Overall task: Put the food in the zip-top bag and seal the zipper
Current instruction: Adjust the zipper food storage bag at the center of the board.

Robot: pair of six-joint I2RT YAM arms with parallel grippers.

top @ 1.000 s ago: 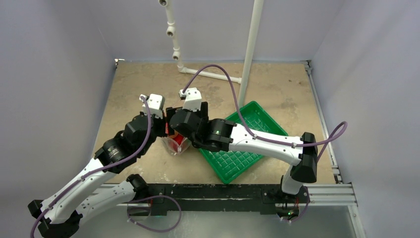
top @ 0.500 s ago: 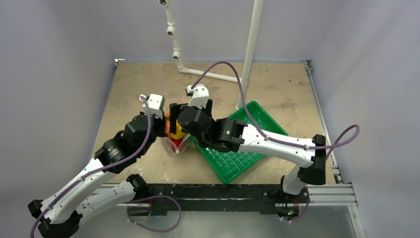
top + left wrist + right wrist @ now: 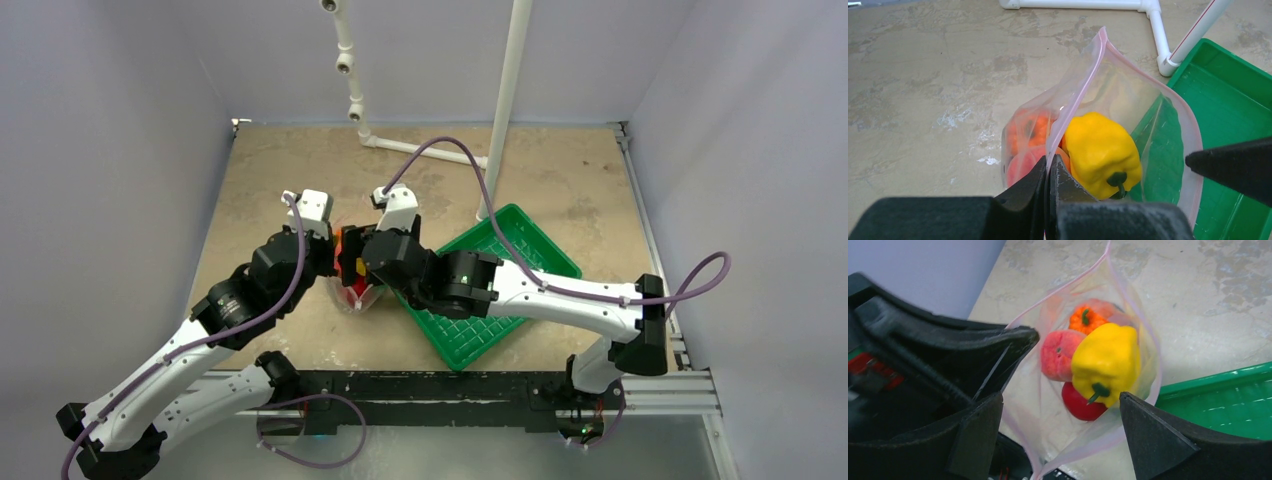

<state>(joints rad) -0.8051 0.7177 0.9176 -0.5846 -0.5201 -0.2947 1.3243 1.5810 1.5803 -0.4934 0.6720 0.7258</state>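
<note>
A clear crinkly plastic zip-top bag (image 3: pixel 1128 85) stands open-mouthed on the mottled tan table (image 3: pixel 923 75), just beside the near-left edge of the green ribbed plastic tray (image 3: pixel 1228 105). Its pale pink zipper strip (image 3: pixel 1087 75) runs along the mouth edge, unsealed, with the two sides bowed apart. Inside, uppermost, lies a glossy yellow toy pepper (image 3: pixel 1100 150) with a dark green stem. Beside it on the side away from the tray is a pinkish toy peach (image 3: pixel 1058 354), beyond it a small orange toy fruit (image 3: pixel 1085 320) with a green stem, and under it a red toy tomato (image 3: pixel 1080 405).

The left fingers (image 3: pixel 1063 182) are pressed together on the bag's mouth edge, pinching the pink strip. The right fingers (image 3: pixel 1158 440) are spread wide on either side of the mouth with nothing between them but the bag; whether they touch the plastic cannot be told.

From above, both wrists cover most of the bag. Its bottom is cut off in the wrist views, and the tomato beneath the pepper is partly hidden.
</note>
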